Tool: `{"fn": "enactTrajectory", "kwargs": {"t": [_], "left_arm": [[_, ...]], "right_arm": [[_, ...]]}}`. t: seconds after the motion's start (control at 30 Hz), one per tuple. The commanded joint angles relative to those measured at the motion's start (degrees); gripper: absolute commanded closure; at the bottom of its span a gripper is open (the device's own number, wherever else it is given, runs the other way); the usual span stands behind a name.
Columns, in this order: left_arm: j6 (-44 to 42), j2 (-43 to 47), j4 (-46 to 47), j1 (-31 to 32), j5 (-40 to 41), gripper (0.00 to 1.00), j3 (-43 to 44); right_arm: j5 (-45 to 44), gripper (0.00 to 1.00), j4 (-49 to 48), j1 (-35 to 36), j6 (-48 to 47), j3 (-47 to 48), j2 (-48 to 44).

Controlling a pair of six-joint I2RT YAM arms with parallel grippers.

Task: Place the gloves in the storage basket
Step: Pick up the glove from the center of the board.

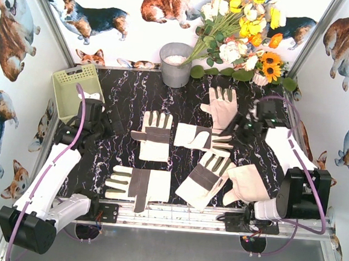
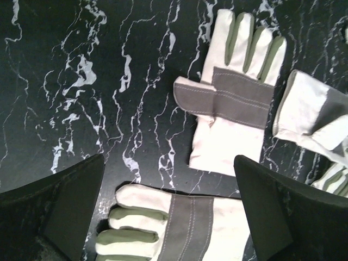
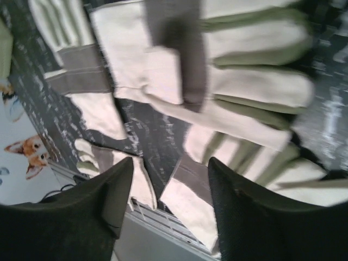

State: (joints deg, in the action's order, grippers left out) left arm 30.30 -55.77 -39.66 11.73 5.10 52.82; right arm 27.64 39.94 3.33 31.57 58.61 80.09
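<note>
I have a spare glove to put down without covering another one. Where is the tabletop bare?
The marble tabletop is bare at the back, between the storage basket, the grey bucket and the plain beige glove. The middle and near right are crowded: gloves touch or overlap there.

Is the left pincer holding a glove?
No, the left pincer is spread wide open, and the nearest glove lies flat on the table below it.
</note>
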Motion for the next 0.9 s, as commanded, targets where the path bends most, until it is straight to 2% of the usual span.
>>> {"fn": "enactTrajectory", "kwargs": {"t": [0.0, 0.07, 0.3, 0.6, 0.87], "left_arm": [[-1.2, 0.7, -1.4, 0.1, 1.0, 0.01, 1.0], [0.2, 1.3, 0.2, 0.2, 0.8, 0.01, 0.4], [3.5, 2.9, 0.9, 0.4, 1.6, 0.01, -0.4], [2.2, 4.6, -3.6, 0.4, 0.8, 0.01, -0.3], [3.8, 4.4, -1.2, 0.4, -1.2, 0.01, -0.6]], "right_arm": [[3.4, 0.32, -6.0, -5.9, 0.8, -3.1, -3.5], [4.6, 0.29, -7.6, -8.6, 0.4, -4.6, -2.5], [6.9, 0.27, -12.3, -15.4, 0.9, -7.6, 2.3], [12.3, 0.27, -18.1, -15.7, 1.7, -7.4, 10.4], [13.8, 0.29, -19.2, -14.7, 2.2, -5.2, 17.6]]}}
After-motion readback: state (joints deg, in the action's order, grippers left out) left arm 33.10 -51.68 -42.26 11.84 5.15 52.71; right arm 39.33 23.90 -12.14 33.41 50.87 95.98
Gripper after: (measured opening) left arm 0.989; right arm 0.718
